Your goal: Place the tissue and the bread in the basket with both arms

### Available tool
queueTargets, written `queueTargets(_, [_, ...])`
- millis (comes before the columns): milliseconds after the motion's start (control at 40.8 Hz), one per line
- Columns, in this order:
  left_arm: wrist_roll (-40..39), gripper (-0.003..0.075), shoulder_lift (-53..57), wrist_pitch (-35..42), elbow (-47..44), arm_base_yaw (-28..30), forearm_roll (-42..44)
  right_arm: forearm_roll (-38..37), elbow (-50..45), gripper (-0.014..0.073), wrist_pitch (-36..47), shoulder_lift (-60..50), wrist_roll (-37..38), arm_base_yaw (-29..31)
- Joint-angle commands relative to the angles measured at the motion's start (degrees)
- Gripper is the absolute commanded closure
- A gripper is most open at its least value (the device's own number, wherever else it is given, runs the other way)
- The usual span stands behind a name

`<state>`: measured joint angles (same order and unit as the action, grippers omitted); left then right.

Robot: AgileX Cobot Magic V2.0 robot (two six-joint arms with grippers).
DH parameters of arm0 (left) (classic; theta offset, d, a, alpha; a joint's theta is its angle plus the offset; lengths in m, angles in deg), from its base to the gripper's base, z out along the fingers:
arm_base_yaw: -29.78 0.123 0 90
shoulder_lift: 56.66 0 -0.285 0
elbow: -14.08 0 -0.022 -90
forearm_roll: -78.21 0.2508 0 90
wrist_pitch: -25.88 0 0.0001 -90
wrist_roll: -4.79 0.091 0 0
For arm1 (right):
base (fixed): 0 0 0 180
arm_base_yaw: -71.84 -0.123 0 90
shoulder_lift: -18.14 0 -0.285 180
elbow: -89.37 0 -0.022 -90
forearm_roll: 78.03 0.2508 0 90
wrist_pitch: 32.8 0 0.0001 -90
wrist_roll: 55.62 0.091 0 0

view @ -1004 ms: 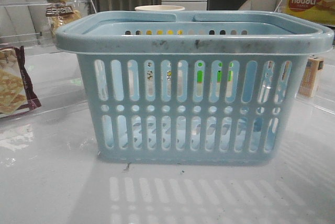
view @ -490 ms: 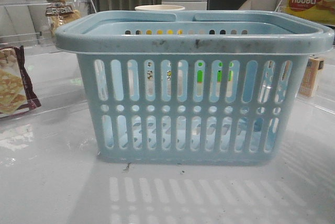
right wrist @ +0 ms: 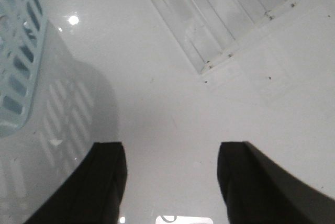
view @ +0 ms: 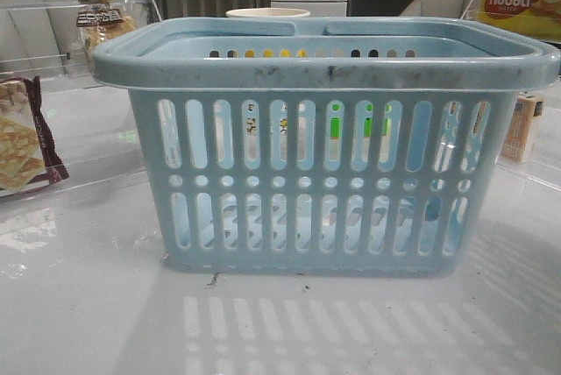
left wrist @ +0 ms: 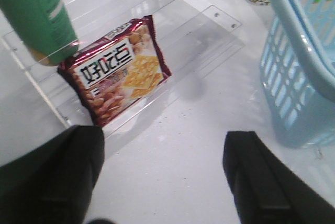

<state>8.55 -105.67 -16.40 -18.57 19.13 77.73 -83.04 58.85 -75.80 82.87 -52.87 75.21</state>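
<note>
**Pale blue basket on a white tabletop, both arms empty-handed**

A large pale blue basket [view: 324,143] with slotted sides and a thick scuffed rim stands upright in the middle of the glossy white tabletop [view: 88,305]. Behind it to the left, a clear packet of golden-brown bread [view: 102,29] with a dark label sits on a clear acrylic shelf [view: 35,7]. A maroon-edged cracker bag [left wrist: 118,69] lies on the left, beside a green bottle [left wrist: 39,14]. A small tan carton [view: 524,128] stands to the right of the basket. The left gripper [left wrist: 165,177] has its black fingers [left wrist: 63,177] spread apart, holding nothing, above bare tabletop near the cracker bag. The right gripper [right wrist: 170,182] is likewise spread and empty, beside the basket. The tissue pack cannot be made out.
</note>
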Motion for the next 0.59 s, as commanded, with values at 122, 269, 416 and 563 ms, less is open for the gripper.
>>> queueTargets(122, [0.17,0.0160,-0.14,4.60,1.83,-6.90,-0.52,1.70,9.30,0.0096,6.66,10.09,0.29,8.00])
queueTargets(269, [0.17,0.0160,-0.14,4.60,1.83,-7.84,-0.52,3.38,17.47,0.0096,6.73,18.53,0.29,9.78])
queueTargets(416, [0.17,0.0160,-0.14,4.60,1.83,-7.84,-0.52,3.33,24.95,0.0096,6.62,26.48,0.29,9.78])
queueTargets(563, [0.17,0.0160,-0.14,4.60,1.83,-7.84,-0.52,3.16,31.25,0.0096,6.98,33.65,0.23,9.78])
